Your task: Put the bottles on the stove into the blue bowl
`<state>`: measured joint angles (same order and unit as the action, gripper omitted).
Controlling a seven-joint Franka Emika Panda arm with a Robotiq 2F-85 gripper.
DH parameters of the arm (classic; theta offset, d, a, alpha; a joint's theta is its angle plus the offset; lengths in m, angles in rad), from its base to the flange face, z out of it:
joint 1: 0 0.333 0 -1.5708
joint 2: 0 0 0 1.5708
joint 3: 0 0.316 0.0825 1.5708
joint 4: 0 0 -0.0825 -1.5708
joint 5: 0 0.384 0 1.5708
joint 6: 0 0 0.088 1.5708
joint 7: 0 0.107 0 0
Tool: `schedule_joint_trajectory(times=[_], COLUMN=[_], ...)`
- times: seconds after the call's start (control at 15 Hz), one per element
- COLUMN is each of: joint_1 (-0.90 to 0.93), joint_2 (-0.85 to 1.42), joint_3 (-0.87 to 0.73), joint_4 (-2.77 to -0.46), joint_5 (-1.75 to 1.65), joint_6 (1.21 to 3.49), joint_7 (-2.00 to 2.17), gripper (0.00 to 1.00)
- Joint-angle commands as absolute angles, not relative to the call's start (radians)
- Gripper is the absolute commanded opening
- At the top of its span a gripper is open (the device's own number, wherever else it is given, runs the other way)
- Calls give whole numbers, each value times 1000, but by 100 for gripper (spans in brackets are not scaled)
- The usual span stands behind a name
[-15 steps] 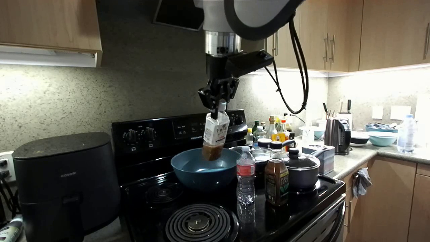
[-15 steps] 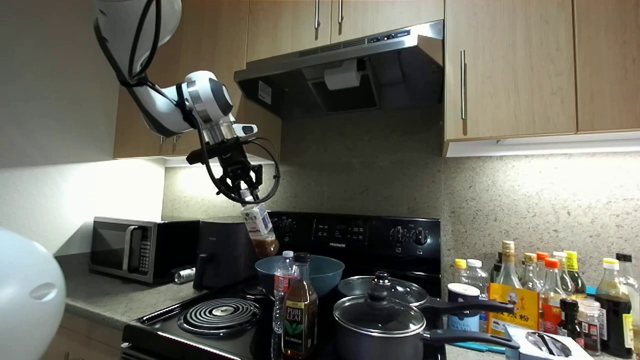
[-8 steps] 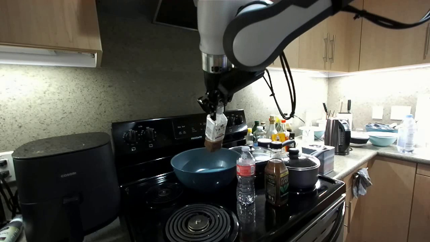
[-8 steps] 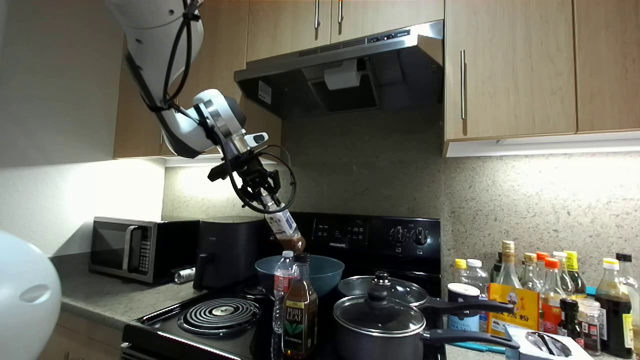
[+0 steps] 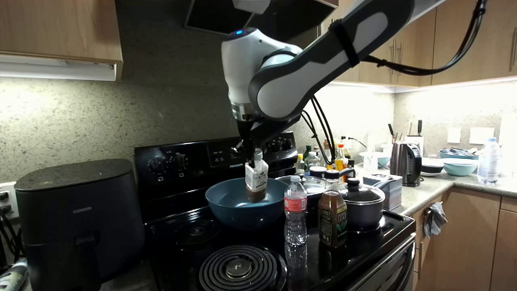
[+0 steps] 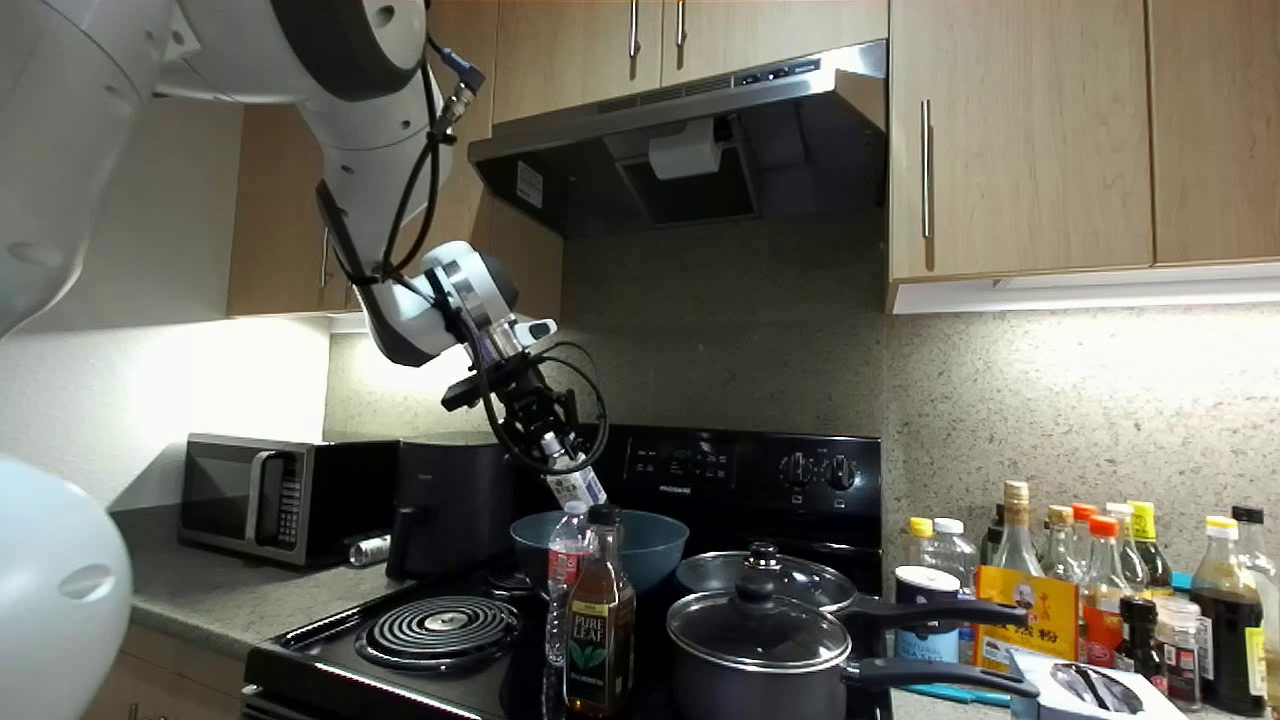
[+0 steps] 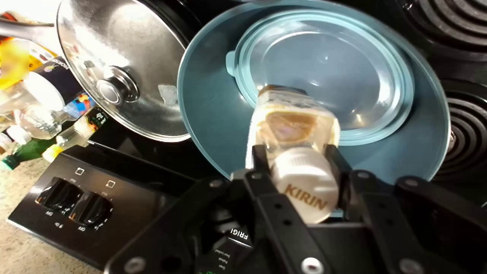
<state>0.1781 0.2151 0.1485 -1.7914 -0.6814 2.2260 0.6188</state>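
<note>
We logged a microwave on the tabletop near a black air fryer. A range hood hung below wooden cabinets. We saw a dark lidded pot just beside a lidded pan, several condiment bottles behind an orange packet, a metallic kettle, and a hanging grey cloth.

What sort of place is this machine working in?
A kitchen, probably in someone's home, though the pictures can't confirm that. What shows it: a black stove, the range hood above it, and a microwave off to one side.
</note>
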Motion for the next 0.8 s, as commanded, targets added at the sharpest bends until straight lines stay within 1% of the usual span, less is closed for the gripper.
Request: schedule_joint_trajectory(times=[0.0,0.33,0.4,0.53,0.73], joint_1=[215,225,226,225,222], joint_2=[280,323,323,316,300], joint_3=[116,94,91,87,82], joint_4=[-1720,-1693,-1689,-1688,-1688], joint_5=[-677,-634,-632,-626,-610], joint_6=[2172,2115,2110,2096,2082], joint_7=[606,564,562,559,559], gripper=[14,14,62,70,89])
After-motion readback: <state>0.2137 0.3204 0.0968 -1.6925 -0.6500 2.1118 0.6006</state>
